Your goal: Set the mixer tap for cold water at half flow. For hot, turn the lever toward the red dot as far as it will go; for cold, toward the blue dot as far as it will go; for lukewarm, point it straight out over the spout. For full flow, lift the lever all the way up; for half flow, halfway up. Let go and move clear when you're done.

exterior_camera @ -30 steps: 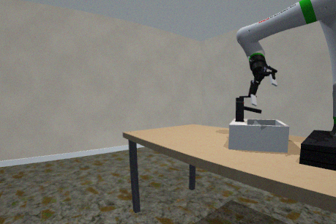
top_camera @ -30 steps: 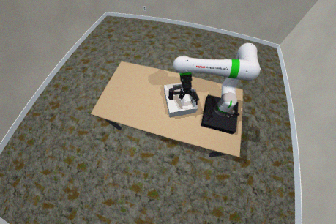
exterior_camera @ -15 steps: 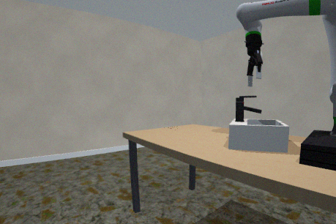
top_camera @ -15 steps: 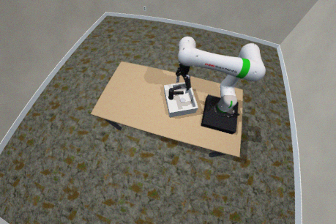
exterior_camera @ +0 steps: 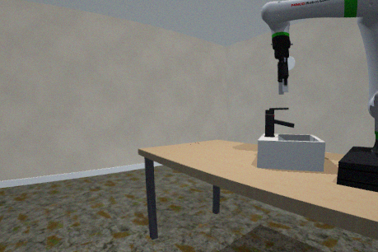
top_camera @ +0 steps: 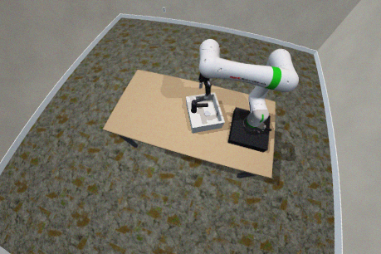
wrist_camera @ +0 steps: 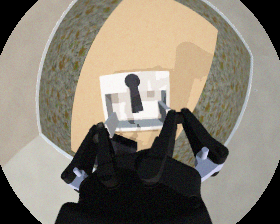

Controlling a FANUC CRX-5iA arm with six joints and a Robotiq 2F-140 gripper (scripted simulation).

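Observation:
The black mixer tap [exterior_camera: 270,123] stands at the rim of a white square sink [exterior_camera: 291,152] on the wooden table. Its lever [exterior_camera: 277,109] lies low and flat, pointing the same way as the spout [exterior_camera: 285,123]. I cannot make out the red and blue dots. My gripper [exterior_camera: 282,87] hangs straight down well above the tap, apart from it, with its fingers partly apart and nothing between them. In the overhead view the gripper [top_camera: 207,89] is over the sink's far edge, near the tap [top_camera: 198,104]. The wrist view shows the tap [wrist_camera: 132,91] and sink [wrist_camera: 136,104] far below the gripper [wrist_camera: 139,137].
My black base block [top_camera: 250,130] sits on the table right beside the sink [top_camera: 205,113]. Patterned floor and a low white border surround the table.

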